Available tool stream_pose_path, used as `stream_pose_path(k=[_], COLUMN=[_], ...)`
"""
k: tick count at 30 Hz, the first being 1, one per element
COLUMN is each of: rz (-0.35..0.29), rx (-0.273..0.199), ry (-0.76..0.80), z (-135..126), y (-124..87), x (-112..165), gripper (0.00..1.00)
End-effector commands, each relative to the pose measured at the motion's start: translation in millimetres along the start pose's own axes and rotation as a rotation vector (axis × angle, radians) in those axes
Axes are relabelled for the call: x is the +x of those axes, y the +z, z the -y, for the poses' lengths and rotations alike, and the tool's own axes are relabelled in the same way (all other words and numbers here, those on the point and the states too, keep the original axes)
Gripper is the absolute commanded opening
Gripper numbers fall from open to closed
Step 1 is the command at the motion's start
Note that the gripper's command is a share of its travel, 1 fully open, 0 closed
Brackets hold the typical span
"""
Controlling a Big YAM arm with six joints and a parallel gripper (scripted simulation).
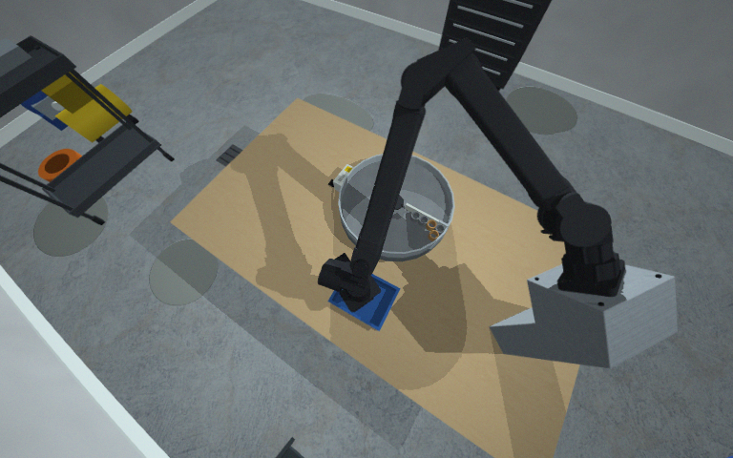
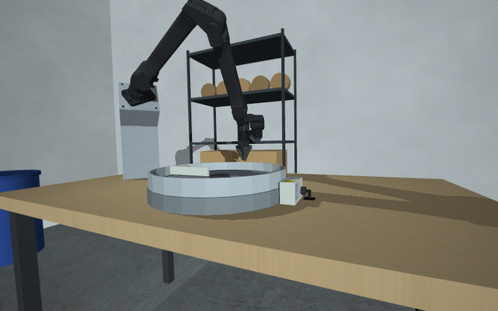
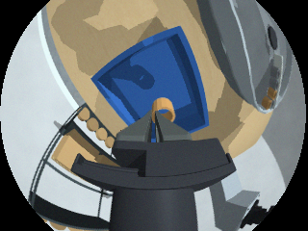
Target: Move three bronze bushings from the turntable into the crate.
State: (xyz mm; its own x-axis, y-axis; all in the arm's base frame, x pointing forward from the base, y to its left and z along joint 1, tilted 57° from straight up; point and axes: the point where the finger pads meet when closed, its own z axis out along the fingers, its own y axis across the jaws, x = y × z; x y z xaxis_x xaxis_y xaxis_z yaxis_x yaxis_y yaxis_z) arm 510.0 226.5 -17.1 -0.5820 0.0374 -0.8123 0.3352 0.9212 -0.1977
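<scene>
Bronze bushing (image 3: pixel 164 107) clamped in tool (image 3: pixel 158 122), apparently above blue crate (image 3: pixel 115 81).

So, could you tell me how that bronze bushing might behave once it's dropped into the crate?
The bushing in the pincer is a short round sleeve, so it may roll if it lands sideways. The blue crate has raised walls, likely containing it. It looks rigid, probably unharmed.

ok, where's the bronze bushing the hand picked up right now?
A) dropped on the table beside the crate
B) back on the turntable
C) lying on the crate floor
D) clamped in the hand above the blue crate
D: the wrist view shows the bronze bushing pinched at the tips of the hand, with the blue crate directly below it.
</scene>
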Motion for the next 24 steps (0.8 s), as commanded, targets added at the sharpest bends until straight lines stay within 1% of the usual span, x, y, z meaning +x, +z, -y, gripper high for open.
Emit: stream_pose_path(k=[1, 6, 24], rz=[0.031, 0.025, 0.025], rx=[-0.043, -0.036, -0.036], ry=[-0.013, -0.018, -0.016], z=[-15.6, -12.5, -12.5], y=[-16.6, -15.5, -15.5], x=[-11.8, -10.5, -10.5], gripper=[0.00, 0.00, 0.00])
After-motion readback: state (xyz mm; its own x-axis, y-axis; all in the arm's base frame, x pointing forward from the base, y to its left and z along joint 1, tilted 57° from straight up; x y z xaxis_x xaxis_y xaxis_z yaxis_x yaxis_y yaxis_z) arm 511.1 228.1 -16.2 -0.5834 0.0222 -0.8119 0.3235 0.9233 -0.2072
